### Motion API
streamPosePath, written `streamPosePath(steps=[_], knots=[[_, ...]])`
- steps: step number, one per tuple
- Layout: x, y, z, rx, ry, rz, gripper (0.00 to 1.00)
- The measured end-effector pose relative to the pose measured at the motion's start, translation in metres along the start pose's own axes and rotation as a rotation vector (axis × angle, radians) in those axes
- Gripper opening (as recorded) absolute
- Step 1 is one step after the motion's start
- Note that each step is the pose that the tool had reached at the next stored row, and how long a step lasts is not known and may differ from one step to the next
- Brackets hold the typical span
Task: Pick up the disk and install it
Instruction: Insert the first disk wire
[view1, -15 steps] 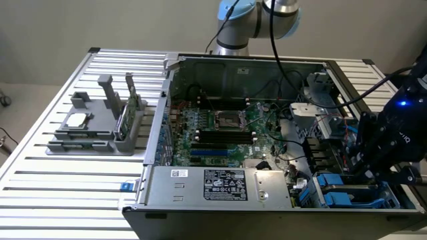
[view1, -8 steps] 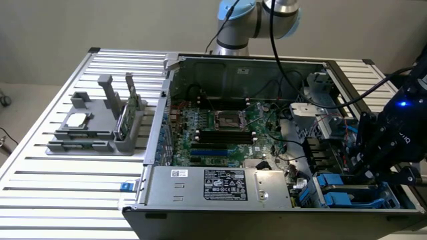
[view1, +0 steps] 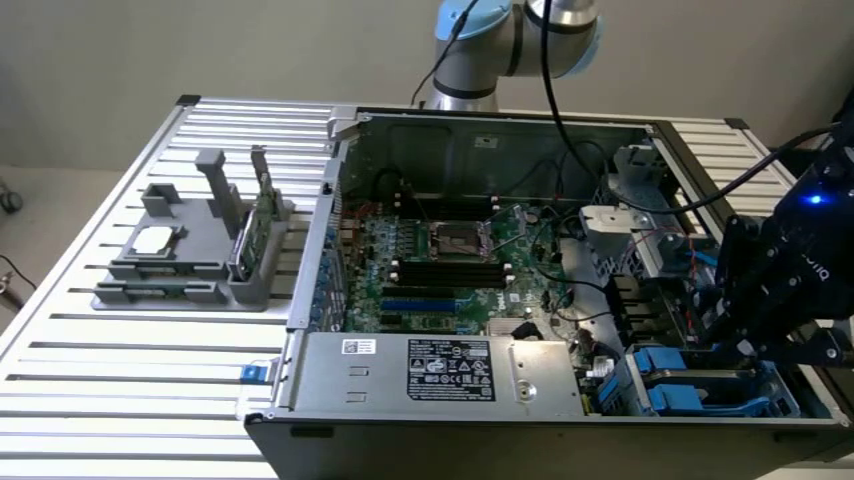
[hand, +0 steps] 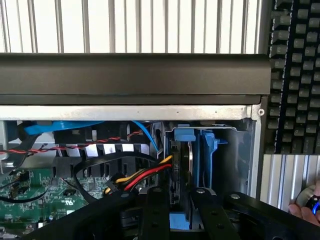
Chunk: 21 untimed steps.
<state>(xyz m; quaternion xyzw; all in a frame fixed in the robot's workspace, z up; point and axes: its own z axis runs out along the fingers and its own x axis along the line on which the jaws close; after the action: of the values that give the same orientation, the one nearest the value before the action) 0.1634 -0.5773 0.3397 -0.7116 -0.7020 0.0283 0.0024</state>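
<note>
The disk stands on edge in the drive bay of the open computer case, its blue plastic carrier around it. My gripper sits straddling the disk's near edge, black arms on either side of the blue carrier. In the exterior view the black gripper hangs over the drive bay at the case's front corner on the exterior view's right, where blue carriers show.
Red, yellow and black cables run close beside the bay. A grey fixture on the slatted table holds a silver chip and a green card. A keyboard and a person's hand lie beyond the case.
</note>
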Motion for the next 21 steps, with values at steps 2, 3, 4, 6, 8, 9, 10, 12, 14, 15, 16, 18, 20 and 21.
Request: streamPosePath(steps=[2, 3, 4, 6, 8, 9, 10, 12, 14, 15, 16, 18, 20, 21], knots=[[-0.0003, -0.0004, -0.0088, 0.0003, 0.0002, 0.000, 0.25], [-0.0004, -0.0006, -0.0111, 0.0005, 0.0001, 0.000, 0.25], [-0.0004, -0.0006, -0.0118, 0.0006, 0.0002, 0.000, 0.25], [-0.0004, -0.0006, -0.0119, 0.0009, 0.0004, 0.000, 0.25], [-0.0005, -0.0002, -0.0121, 0.0009, 0.0000, 0.000, 0.22], [-0.0005, 0.0002, -0.0122, 0.0009, -0.0001, 0.000, 0.16], [-0.0008, 0.0004, -0.0121, 0.0009, 0.0001, 0.000, 0.16], [-0.0024, 0.0006, -0.0119, 0.0009, 0.0000, 0.000, 0.11], [-0.0031, 0.0010, -0.0101, 0.0010, 0.0005, 0.000, 0.11], [-0.0031, 0.0011, -0.0085, 0.0009, 0.0005, 0.000, 0.11], [-0.0031, 0.0012, -0.0070, 0.0010, 0.0006, -0.001, 0.11], [-0.0030, 0.0016, -0.0045, 0.0009, 0.0007, -0.001, 0.11], [-0.0029, 0.0025, -0.0038, 0.0009, 0.0009, -0.002, 0.11], [-0.0030, 0.0033, -0.0038, 0.0009, 0.0012, -0.002, 0.11]])
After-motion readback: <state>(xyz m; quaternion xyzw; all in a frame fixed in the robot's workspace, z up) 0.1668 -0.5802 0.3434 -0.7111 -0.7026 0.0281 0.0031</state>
